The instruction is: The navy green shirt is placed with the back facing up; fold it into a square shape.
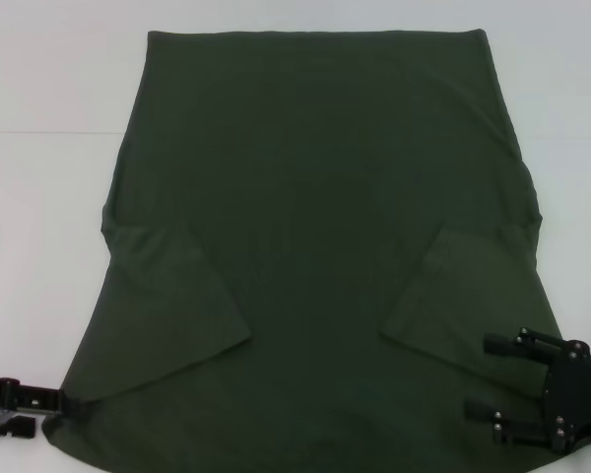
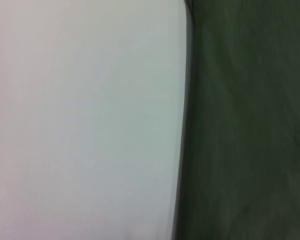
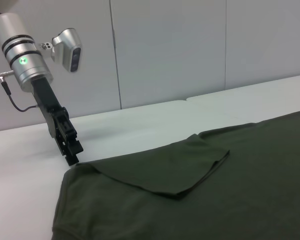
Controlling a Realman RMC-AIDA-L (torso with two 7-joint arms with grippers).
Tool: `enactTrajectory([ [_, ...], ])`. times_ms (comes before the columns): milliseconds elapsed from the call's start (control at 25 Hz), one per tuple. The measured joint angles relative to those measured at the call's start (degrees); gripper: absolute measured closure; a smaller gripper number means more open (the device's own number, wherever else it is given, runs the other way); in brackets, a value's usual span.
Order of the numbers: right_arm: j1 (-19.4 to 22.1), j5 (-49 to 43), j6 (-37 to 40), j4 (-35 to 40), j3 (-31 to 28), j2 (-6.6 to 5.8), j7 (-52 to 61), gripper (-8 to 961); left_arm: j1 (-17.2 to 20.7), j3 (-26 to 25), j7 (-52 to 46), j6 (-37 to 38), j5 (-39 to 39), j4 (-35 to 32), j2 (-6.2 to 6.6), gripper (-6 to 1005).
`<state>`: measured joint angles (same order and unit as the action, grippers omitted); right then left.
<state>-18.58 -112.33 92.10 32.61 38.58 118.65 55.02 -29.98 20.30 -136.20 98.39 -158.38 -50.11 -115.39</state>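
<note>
The navy green shirt lies flat on the white table, with both short sleeves folded inward onto its body. My left gripper is low at the shirt's near left corner, its tip touching the fabric edge. The right wrist view shows that left gripper meeting the corner of the shirt. The left wrist view shows only the shirt's edge against the table. My right gripper is open over the shirt's near right corner, with nothing between its fingers.
The white table shows bare on both sides of the shirt and beyond its far hem. A grey panelled wall stands behind the table in the right wrist view.
</note>
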Motion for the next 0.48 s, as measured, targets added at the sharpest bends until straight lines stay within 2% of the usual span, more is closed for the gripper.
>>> enactTrajectory([
  [480, -0.18, -0.01, 0.01, -0.29, 0.00, 0.00, 0.02, 97, -0.95, 0.09, -0.68, 0.08, 0.48, 2.03, -0.33, 149],
])
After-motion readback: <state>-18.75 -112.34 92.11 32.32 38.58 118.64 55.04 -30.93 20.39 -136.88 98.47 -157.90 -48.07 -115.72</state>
